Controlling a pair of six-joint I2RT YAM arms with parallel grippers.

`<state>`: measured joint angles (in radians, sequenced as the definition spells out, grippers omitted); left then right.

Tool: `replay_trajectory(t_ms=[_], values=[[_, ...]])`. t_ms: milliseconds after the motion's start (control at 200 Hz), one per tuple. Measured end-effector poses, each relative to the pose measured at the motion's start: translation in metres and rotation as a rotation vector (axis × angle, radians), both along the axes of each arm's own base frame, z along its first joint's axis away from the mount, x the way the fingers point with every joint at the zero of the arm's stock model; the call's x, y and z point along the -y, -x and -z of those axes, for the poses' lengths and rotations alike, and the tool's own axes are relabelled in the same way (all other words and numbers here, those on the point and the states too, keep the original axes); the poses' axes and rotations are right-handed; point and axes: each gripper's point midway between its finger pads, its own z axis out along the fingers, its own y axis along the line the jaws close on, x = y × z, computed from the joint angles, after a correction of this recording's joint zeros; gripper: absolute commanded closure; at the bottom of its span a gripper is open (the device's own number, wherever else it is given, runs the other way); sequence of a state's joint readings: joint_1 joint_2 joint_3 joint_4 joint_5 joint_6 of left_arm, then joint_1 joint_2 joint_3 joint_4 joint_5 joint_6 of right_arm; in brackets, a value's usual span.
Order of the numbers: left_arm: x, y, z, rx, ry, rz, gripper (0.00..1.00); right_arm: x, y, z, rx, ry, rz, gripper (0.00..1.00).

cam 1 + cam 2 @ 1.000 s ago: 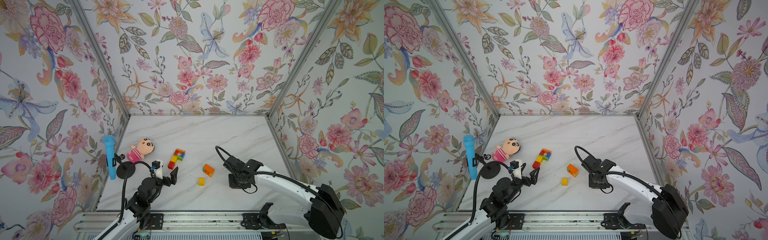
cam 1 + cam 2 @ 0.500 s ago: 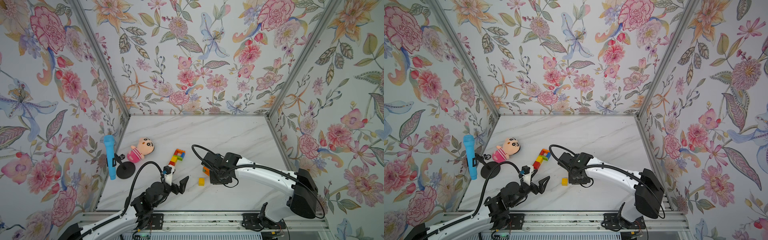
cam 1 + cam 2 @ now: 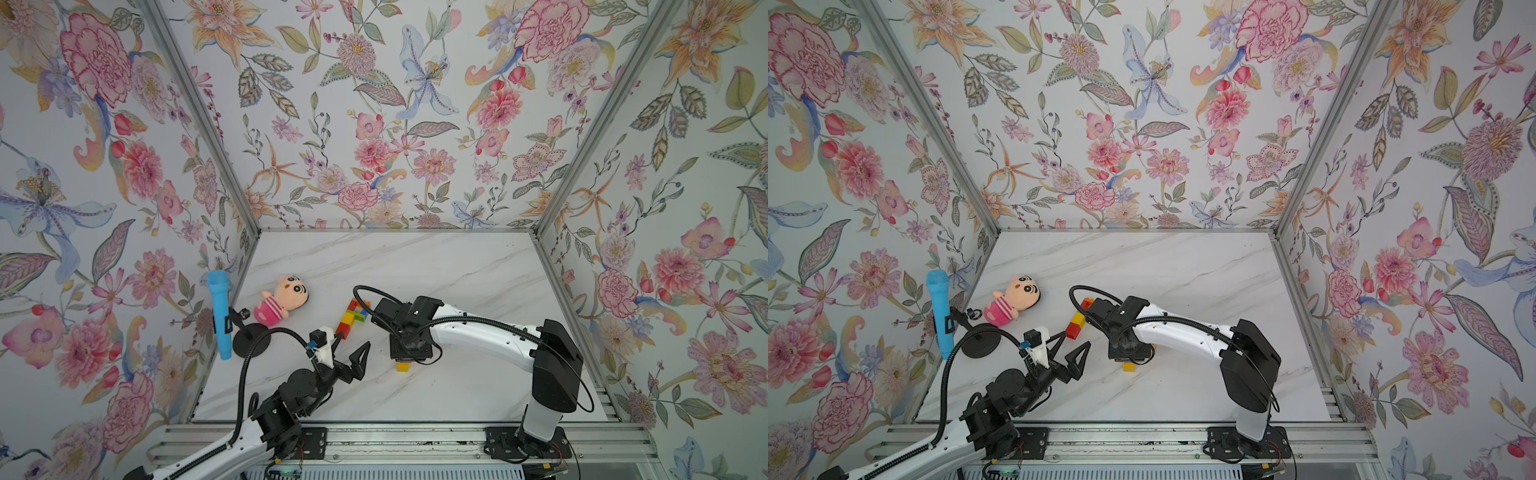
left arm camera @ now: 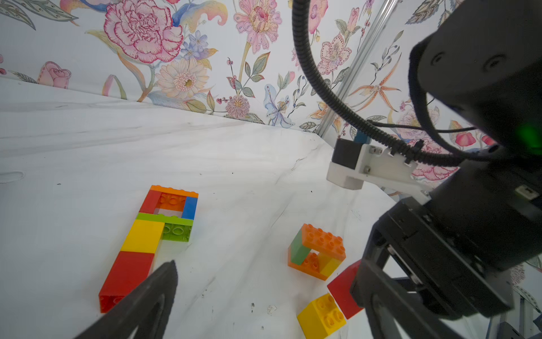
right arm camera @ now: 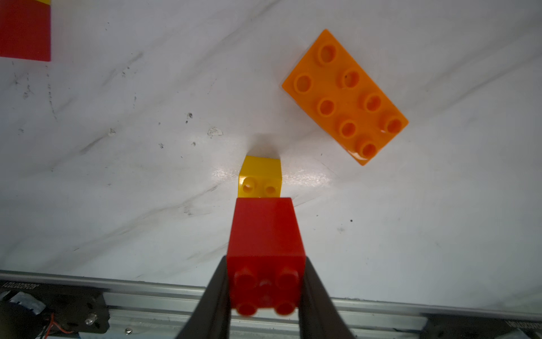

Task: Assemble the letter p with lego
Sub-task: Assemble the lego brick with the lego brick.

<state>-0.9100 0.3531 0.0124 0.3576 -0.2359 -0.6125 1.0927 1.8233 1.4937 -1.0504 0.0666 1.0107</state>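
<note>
Red brick (image 5: 265, 232): clamped in the right gripper (image 5: 265, 264), a finger pressed to each side, studs facing the wrist camera. In a top view the gripper points straight down, low over the table (image 3: 415, 266), near its front middle.

Yellow brick (image 5: 260, 179): on the marble just past the red brick's far end. I can't tell whether the two touch.

Orange stack (image 5: 344, 97): near the yellow brick, clear of it and of the gripper. From the left wrist I make out orange bricks above and below, with green and yellow pieces between.

P shape (image 4: 158, 232): flat on the table, left of the right gripper and not touching it. Red and yellow bricks form the stem; green, blue and orange bricks close the loop.

Left gripper (image 3: 354, 340): jaws spread wide, nothing in them. It hangs above the table beside the stem's red end.

Doll (image 3: 282, 301) and microphone (image 3: 219, 311): far left by the wall, well apart from the bricks.
</note>
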Motion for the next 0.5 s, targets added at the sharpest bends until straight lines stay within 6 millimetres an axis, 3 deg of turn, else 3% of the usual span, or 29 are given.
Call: replay_trajectory(t_ms=[190,500], values=[[-0.002,0.000,-0.002,0.000,0.014,-0.009,0.01,-0.005,0.000,0.011,-0.019,0.024,-0.012,0.83],[-0.002,0.000,-0.001,-0.004,0.016,-0.009,0.01,-0.004,-0.001,0.012,-0.018,0.028,-0.008,0.82]])
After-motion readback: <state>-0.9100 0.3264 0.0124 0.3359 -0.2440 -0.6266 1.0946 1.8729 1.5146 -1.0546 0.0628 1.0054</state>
